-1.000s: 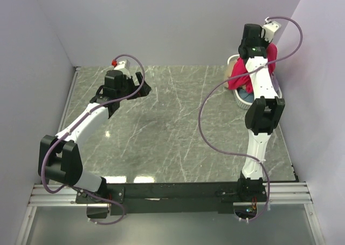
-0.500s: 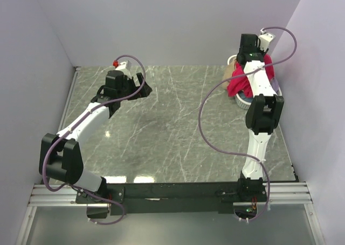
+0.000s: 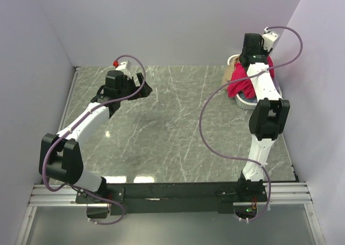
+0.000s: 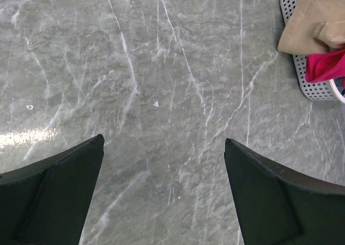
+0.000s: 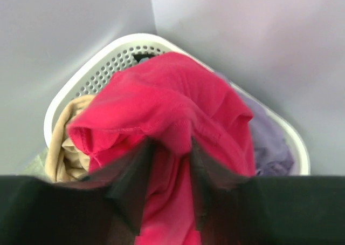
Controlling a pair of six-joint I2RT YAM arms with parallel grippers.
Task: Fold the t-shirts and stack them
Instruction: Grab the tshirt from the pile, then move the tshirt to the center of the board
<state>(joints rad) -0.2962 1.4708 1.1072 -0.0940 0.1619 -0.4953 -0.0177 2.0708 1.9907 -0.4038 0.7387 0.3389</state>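
Observation:
A crimson-red t-shirt (image 5: 178, 99) lies bunched on top of the white lattice basket (image 5: 108, 56) at the table's far right corner, and part of it spills over the basket's rim (image 3: 239, 86). My right gripper (image 5: 170, 143) hangs just above the basket with a raised fold of that red cloth pinched between its two dark fingers; the view is blurred by motion. A tan t-shirt (image 5: 63, 142) and a lilac one (image 5: 268, 143) lie beneath it in the basket. My left gripper (image 4: 164, 143) hovers wide open over bare table at the far left (image 3: 141, 88).
The basket (image 3: 246, 101) stands against the right wall and close to the back wall. It shows at the top right of the left wrist view (image 4: 314, 88), with tan cloth (image 4: 310, 24) draped over its rim. The grey marble tabletop (image 3: 172, 121) spreads between the arms.
The right arm has shifted a little over the basket, its elbow swinging toward the right wall. The red cloth now sits lower in the basket. The left arm has not moved.

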